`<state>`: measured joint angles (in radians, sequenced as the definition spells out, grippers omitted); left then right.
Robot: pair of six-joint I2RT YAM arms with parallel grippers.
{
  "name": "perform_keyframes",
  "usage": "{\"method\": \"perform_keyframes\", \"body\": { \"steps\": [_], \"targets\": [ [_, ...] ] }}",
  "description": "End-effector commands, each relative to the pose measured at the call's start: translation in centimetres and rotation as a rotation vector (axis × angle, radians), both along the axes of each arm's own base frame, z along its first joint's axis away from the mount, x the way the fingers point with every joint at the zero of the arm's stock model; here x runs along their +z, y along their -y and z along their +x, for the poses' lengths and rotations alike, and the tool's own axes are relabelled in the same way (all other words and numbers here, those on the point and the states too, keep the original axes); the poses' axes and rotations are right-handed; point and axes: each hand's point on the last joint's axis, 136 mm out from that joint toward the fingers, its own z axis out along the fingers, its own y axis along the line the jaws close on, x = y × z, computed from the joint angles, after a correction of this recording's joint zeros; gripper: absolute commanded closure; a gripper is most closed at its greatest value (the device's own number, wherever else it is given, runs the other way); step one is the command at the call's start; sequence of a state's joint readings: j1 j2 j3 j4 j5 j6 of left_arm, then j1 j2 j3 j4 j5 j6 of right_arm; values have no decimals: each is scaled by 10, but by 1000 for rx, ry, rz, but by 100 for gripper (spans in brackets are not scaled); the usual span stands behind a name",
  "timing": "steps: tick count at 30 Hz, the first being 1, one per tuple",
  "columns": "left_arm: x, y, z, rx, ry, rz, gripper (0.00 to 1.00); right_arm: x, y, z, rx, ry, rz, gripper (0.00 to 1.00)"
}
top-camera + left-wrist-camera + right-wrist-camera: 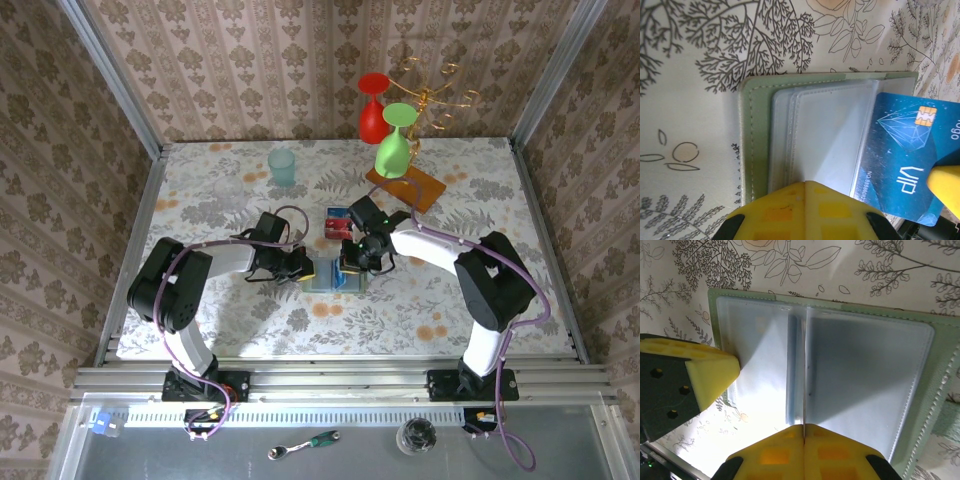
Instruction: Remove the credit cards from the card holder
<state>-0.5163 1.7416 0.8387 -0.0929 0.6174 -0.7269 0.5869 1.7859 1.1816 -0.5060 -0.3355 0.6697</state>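
Note:
The card holder (757,130) lies open on the table, grey-green outside with pale clear panels (865,375) inside; from above it (328,282) sits between the two grippers. My left gripper (807,184) is shut, its tips pressing down on a panel; one of its yellow fingers (710,375) rests on the holder's left panel. My right gripper (804,426) is shut on the blue credit card (905,150), seen edge-on as a thin line between its tips. The card's inner edge lies at a clear sleeve. A red credit card (337,222) lies on the table just behind the holder.
An orange-brown wooden slab (405,187) lies at the back right under a green glass (393,150), a red glass (372,115) and a gold rack (430,85). A teal cup (282,167) and a clear glass (228,190) stand at the back left.

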Motion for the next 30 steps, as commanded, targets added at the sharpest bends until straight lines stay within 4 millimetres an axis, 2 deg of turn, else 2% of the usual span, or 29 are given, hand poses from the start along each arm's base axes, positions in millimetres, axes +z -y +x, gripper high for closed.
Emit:
{"method": "perform_keyframes", "body": {
  "steps": [1, 10, 14, 19, 26, 30],
  "targets": [
    [1, -7, -3, 23, -18, 23, 98, 27, 9, 5, 30, 64, -24, 92],
    [10, -9, 0, 32, 2, 27, 95, 50, 26, 24, 179, 136, -28, 94],
    [14, -10, 1, 39, 11, 31, 94, 56, 33, 32, 363, 240, -100, 94],
    [17, -12, 3, 49, 28, 40, 93, 48, 54, 54, 571, 316, -275, 95],
    [17, -15, 3, 61, 30, 53, 93, 54, 57, 65, 952, 456, -364, 96],
    [16, -18, 1, 69, 28, 60, 93, 60, 66, 78, 1091, 491, -458, 98]
  ]
}}
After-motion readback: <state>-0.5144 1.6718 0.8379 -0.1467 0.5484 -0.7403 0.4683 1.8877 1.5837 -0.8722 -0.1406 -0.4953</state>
